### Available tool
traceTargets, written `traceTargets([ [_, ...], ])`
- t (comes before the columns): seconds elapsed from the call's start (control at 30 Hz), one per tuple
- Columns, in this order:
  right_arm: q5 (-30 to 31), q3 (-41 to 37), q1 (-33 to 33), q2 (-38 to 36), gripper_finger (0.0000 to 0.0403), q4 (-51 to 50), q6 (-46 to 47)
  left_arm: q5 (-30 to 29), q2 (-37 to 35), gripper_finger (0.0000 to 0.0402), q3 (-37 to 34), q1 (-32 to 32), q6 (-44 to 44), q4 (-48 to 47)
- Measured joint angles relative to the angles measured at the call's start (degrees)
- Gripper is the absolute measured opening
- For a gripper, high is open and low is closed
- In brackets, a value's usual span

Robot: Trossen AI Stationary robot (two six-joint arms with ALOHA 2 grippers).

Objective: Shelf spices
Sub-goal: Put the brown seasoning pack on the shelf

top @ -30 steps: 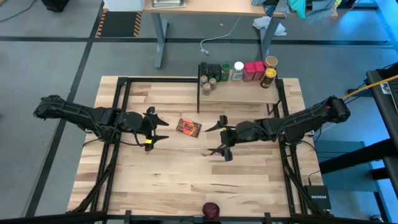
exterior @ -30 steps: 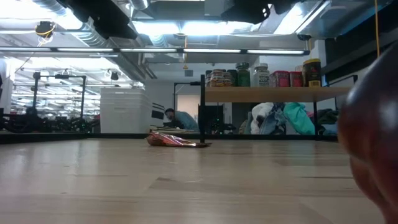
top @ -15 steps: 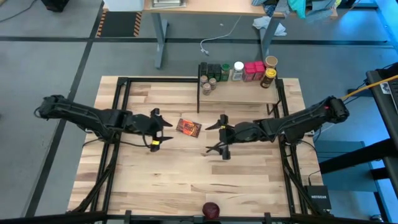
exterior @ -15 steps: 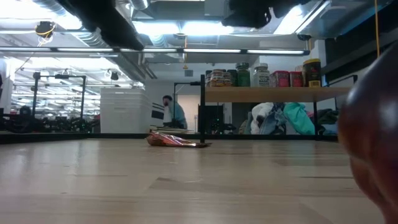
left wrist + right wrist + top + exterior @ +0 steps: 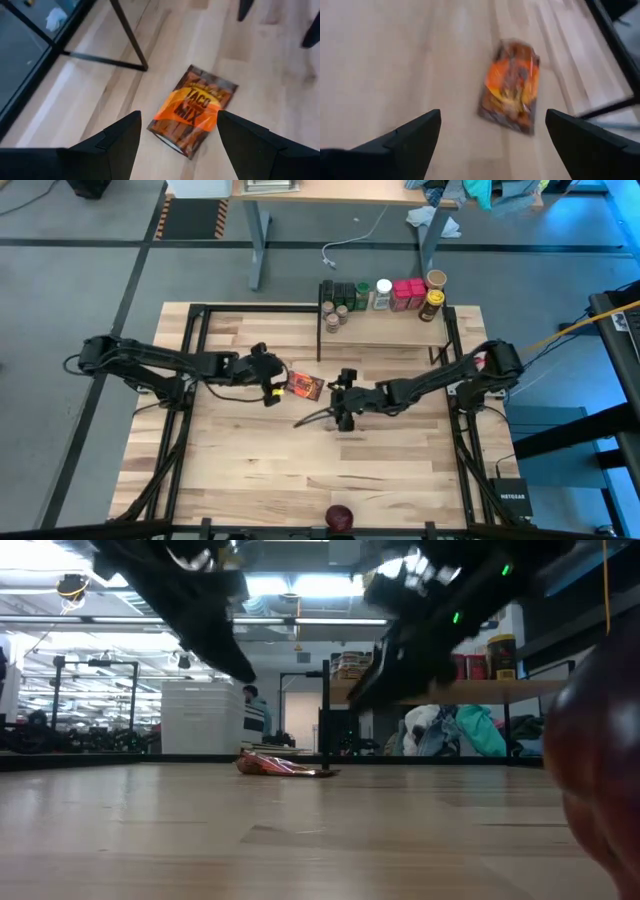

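On the pale plank desk (image 5: 250,470), near its middle, lies a flat orange-red packet (image 5: 304,385) with a glossy, slightly crinkled foil skin; the left wrist view reads "TACO MIX" in dark letters on an orange band across a brown ground. It rests flat on the wood, touched by neither arm.

Just beside it on one side hangs the left pincer (image 5: 268,379), its two dark wedge-shaped fingers (image 5: 112,145) partly open with the packet showing between them in the wrist view. On the other side the right pincer (image 5: 340,395) hovers near, its fingers (image 5: 405,142) spread wide and holding nothing.

At the desk's far edge stands the shelf (image 5: 390,328), a narrow light-wood board on thin black metal posts. Along its back stand the spices (image 5: 385,293): dark-lidded round jars, a white-capped bottle, two pink-red boxes, and tan- and yellow-lidded jars; their labels are too small to read.

A dark red round object (image 5: 340,517) sits at the desk's near edge.
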Motion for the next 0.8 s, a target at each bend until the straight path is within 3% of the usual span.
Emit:
traceTargets([
  [0.43, 2.14, 0.02, -1.94, 11.73, 0.0365, 12.57, 1.85, 1.56, 14.60, 0.0255, -0.02, 3.67, 1.37, 9.72],
  [0.7, 3.63, 0.02, -1.95, 12.43, 0.0365, 12.99, 1.61, 1.67, 19.05, 0.0255, -0.02, 4.19, -1.60, 9.50],
  [0.8, 3.63, 0.02, -1.95, 12.43, 0.0365, 13.17, 1.61, 4.91, 20.07, 0.0255, -0.02, 4.19, -1.56, 9.30],
])
